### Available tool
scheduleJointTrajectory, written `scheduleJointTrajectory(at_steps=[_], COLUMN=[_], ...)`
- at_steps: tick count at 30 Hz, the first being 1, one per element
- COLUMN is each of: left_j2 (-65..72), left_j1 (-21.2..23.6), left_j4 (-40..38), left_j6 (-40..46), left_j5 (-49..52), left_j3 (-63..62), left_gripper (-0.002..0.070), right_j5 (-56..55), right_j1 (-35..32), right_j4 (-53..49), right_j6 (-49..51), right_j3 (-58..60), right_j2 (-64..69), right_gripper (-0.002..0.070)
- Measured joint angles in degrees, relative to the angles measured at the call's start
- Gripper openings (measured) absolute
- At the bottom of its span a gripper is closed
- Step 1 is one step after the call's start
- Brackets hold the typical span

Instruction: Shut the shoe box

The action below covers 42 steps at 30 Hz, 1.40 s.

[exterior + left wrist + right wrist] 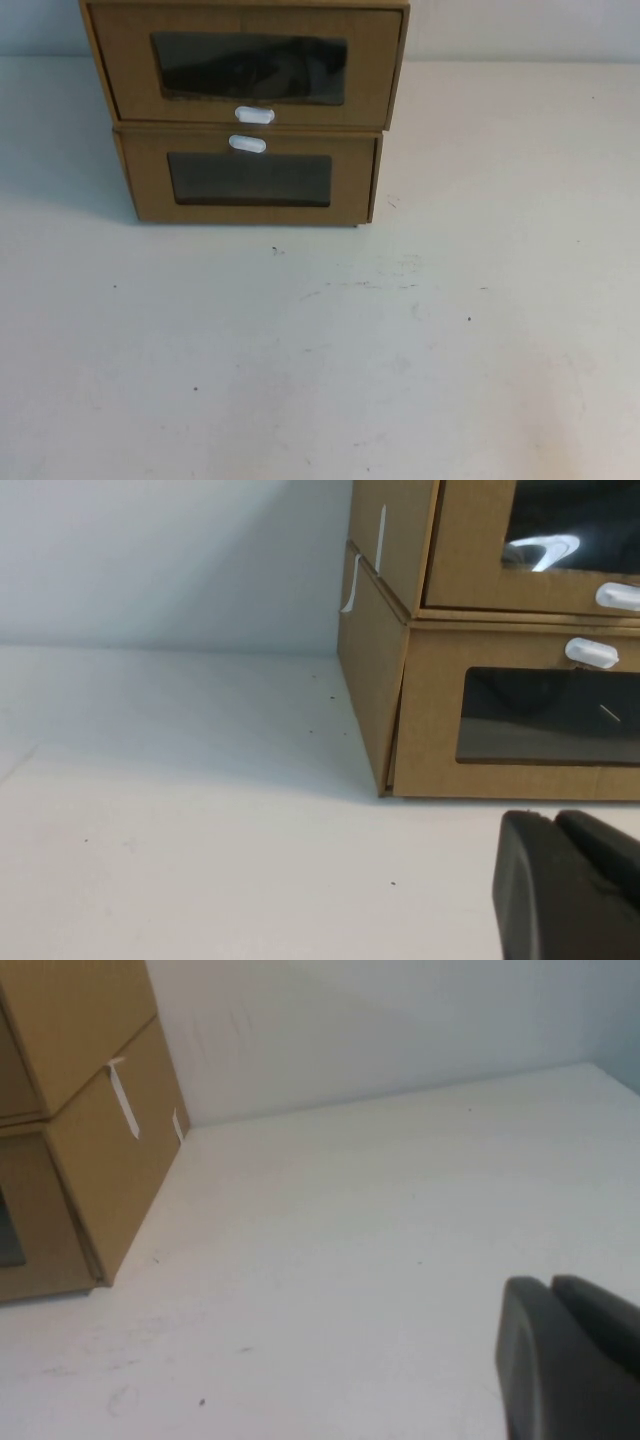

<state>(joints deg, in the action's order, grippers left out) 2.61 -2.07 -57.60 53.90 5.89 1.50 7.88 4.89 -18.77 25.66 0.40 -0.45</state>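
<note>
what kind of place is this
Probably a lab test bench: a bare white table, plain wall, two stacked shoe boxes. Left tool and right tool hover low over it.

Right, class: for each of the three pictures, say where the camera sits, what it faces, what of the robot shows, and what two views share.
High view: raised on the robot's side, angled down at the table and two stacked boxes; no arm shows.
Left wrist view: low by the table, facing the corner of the stacked shoe boxes; left gripper at the edge.
Right wrist view: low, facing the boxes' side and the wall; right gripper at the edge.
Shared: high and left wrist views both show both white tabs.
</note>
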Motion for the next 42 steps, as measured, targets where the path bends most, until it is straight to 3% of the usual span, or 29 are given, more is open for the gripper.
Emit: scheduleJointTrajectory(at_steps=[3, 8, 11, 17, 38, 40, 42], left_j2=[0.0, 0.0, 0.0, 0.0, 0.0, 0.0, 0.0], left_j1=[0.0, 0.0, 0.0, 0.0, 0.0, 0.0, 0.0], left_j4=[0.0, 0.0, 0.0, 0.0, 0.1, 1.8, 8.8], left_j6=[0.0, 0.0, 0.0, 0.0, 0.5, 1.5, -1.8], left_j5=[0.1, 0.4, 0.5, 0.5, 0.4, -1.1, -1.9], left_j3=[0.0, 0.0, 0.0, 0.0, 0.0, 0.0, 0.0], left_gripper=[-0.0005, -0.0005, -0.0005, -0.0005, -0.0005, -0.0005, -0.0005], right_j5=[-2.1, 3.4, 7.6, 12.0, 12.1, 12.1, 12.1], right_j1=[0.0, 0.0, 0.0, 0.0, 0.0, 0.0, 0.0], right_j4=[3.6, 23.1, 26.3, 27.7, 28.0, 28.0, 28.0], right_j6=[-4.9, -29.4, -33.8, -35.2, -35.3, -35.3, -35.3], right_j3=[0.7, 1.1, 1.1, 1.1, 1.1, 1.1, 1.1], right_j2=[0.0, 0.0, 0.0, 0.0, 0.0, 0.0, 0.0], right_gripper=[-0.0011, -0.0011, -0.0011, -0.0011, -0.0011, -0.0011, -0.0011])
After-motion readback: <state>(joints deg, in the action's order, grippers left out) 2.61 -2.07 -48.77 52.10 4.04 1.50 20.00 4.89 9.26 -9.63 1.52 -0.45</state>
